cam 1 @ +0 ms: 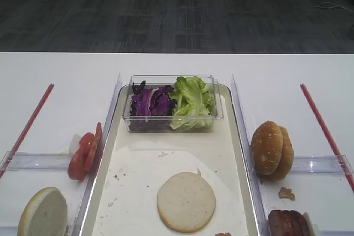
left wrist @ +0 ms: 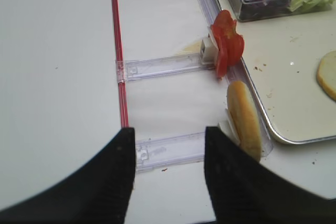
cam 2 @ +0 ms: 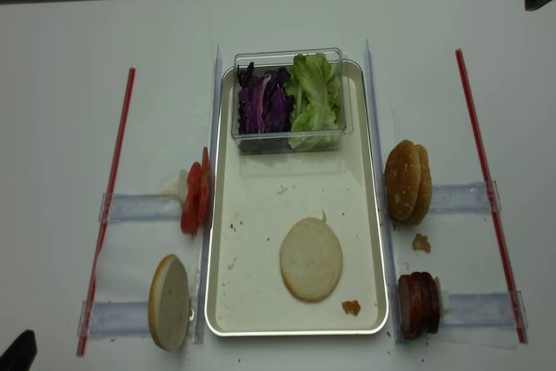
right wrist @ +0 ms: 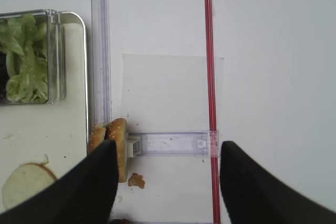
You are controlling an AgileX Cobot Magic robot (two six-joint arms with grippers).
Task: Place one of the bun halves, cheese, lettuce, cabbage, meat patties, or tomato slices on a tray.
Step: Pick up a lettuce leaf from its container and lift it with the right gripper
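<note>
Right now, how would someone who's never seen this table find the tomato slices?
Start at the long metal-rimmed tray in the middle of the table. Just outside its left rim, halfway along, thin red tomato slices stand on edge against a clear holder. The only neighbour on that side is a pale bun half.

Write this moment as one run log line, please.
tray: one flat bun half | lettuce, cabbage: in tub | left gripper: open | right gripper: open
</note>
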